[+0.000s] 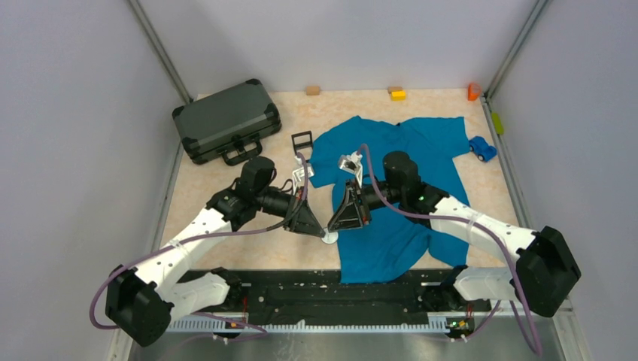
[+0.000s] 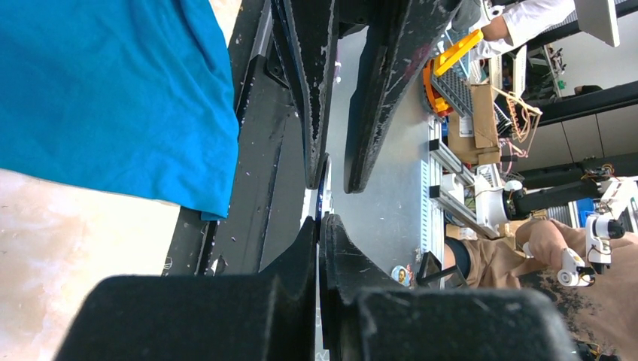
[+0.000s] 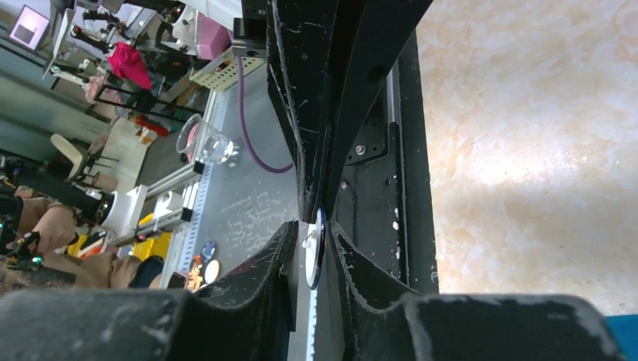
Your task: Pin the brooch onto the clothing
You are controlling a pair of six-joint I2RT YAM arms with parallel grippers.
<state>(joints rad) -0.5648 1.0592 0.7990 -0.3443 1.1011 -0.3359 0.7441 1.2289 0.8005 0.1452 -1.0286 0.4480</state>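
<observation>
**Inspector:** Condition of your left gripper (image 2: 320,229)?

**Operator:** Its fingers are pressed together on the brooch (image 3: 316,252); I grip the disc by one part of its rim; in my left wrist view it shows only as a thin dark line between the pads.

**Inspector:** And your right gripper (image 1: 336,229)?

**Operator:** Its jaws stand apart, one on each side of the same disc; my right wrist view shows a pale face with a dark rim and a small white stud on one side; whether either pad touches it, I cannot tell.

**Inspector:** Location of the brooch?

**Operator:** Between my two sets of fingertips, which meet tip to tip near the front of the table (image 1: 226,203); it sits just beside the left edge of the T-shirt (image 1: 410,143); in my left wrist view the teal fabric lies off to one side, apart from my fingers.

**Inspector:** State of the garment?

**Operator:** Spread loosely on the tabletop, rumpled, its sleeves toward the far side; my right arm reaches across its lower half.

**Inspector:** Other items?

**Operator:** A dark grey hard case (image 1: 226,120) at far left; a black frame (image 1: 302,141) between case and shirt; a blue toy car (image 1: 482,148) just beside the right sleeve.
</observation>
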